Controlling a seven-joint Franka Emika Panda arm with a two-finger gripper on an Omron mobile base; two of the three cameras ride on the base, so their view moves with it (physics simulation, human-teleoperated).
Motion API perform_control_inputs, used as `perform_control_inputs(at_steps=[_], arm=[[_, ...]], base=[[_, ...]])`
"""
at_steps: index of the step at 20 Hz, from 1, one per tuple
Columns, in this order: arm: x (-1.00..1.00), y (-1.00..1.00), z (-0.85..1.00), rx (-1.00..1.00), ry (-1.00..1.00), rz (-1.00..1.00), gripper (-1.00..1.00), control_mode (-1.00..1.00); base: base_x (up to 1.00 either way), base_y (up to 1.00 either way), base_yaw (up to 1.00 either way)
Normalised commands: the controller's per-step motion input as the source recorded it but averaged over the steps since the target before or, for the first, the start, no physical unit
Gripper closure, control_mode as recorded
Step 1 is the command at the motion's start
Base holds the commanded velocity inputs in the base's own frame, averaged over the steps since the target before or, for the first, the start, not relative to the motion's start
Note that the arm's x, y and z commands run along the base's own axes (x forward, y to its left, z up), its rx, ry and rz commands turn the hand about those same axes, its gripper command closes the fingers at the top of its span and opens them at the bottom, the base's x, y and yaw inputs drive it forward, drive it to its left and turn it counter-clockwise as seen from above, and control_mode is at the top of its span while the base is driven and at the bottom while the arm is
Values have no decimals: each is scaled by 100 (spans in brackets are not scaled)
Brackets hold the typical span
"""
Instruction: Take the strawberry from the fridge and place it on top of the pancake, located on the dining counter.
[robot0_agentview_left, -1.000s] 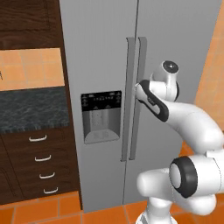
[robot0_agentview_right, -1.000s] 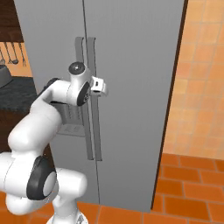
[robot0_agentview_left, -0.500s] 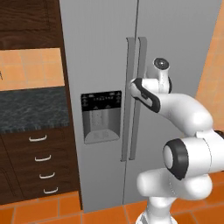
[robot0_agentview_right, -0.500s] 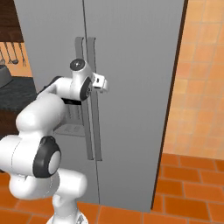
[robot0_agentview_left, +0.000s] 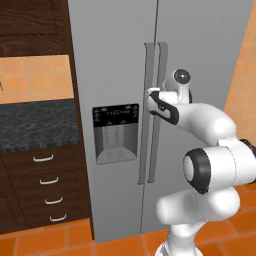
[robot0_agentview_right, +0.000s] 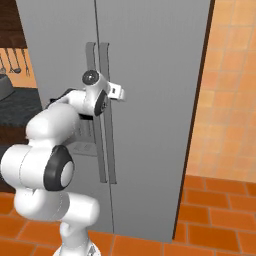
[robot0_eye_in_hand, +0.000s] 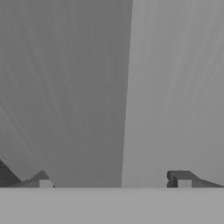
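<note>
While both doors sit closed, fridge (robot0_agentview_left: 115, 75), gripper (robot0_eye_in_hand: 114, 180) at handle (robot0_agentview_right: 104, 100)

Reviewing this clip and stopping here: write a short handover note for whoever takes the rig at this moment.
Gripper: jaws apart in the hand view, nothing between them, pressed up close to the fridge at its two vertical handles.
Fridge: both doors shut.
Strawberry, pancake, dining counter: not seen from here.
Done: arm brought to the handles.
Left: grip a handle, open the door, find and take the strawberry, drive to the dining counter, set it on the pancake.
</note>
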Motion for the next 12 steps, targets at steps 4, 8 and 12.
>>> perform_control_inputs(at_steps=[4, 8, 12], arm=[[39, 0, 0, 0, -3, 0, -100, -100], [24, 0, -2, 0, -5, 0, -100, -100], [2, -1, -1, 0, 0, 0, 100, -100]], base=[[0, 0, 0], [0, 0, 0], [0, 0, 0]])
